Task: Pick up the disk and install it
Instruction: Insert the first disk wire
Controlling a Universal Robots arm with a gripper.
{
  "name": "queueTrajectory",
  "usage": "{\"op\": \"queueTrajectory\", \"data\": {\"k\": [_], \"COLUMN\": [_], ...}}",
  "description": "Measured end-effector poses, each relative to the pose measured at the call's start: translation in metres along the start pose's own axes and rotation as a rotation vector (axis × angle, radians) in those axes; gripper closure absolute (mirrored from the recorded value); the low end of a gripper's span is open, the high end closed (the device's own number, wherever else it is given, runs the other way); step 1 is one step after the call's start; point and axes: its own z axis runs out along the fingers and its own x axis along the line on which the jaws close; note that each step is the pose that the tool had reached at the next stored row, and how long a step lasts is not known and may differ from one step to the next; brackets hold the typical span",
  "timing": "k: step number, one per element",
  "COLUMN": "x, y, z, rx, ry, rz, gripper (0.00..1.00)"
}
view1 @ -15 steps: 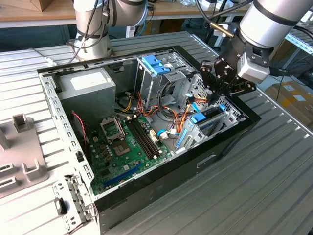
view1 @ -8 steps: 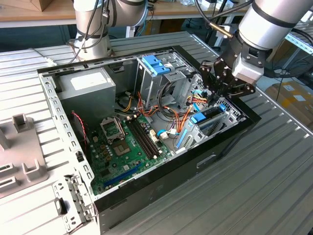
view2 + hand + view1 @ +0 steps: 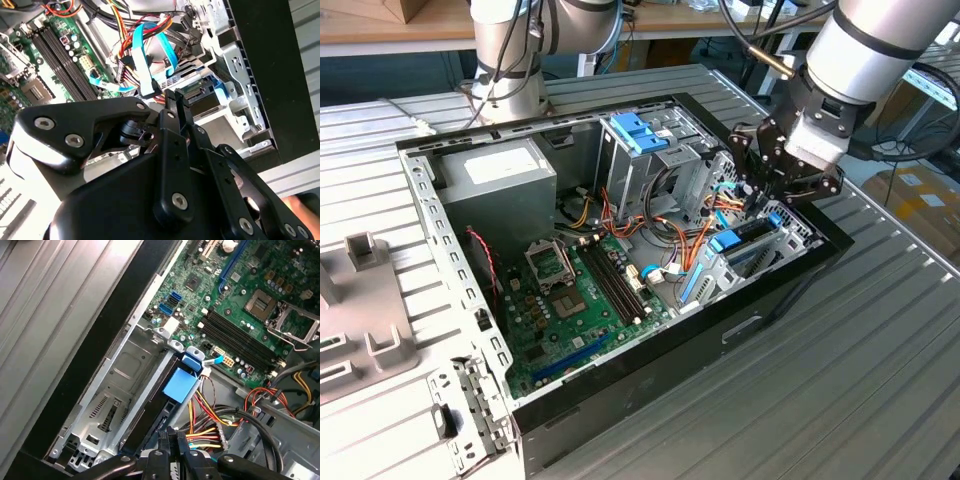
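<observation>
While disk [image 3: 161, 405] sits edge-up, slotted into metal drive bay [image 3: 117, 390] at case's front corner, gripper [image 3: 169, 436] hangs directly above its rear end, fingers nearly together, apparently pinching disk's edge, likely to seat it. Motherboard [image 3: 585, 290] lies beyond, wire bundle [image 3: 215, 425] beside.

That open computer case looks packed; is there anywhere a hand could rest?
Bare ribbed table lies beyond the case's black wall. Inside, the green board lies low; wires crowd the drive cage under the gripper.
</observation>
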Motion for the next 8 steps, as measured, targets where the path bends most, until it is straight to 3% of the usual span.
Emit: {"op": "queueTrajectory", "data": {"k": [3,8], "x": [0.0001,0.0001], "y": [0.0001,0.0002], "z": [0.0012,0.0021], "rx": [0.0035,0.0067], "ry": [0.0048,0.0091], "rz": [0.062,0.116], "gripper": [0.83,0.83]}}
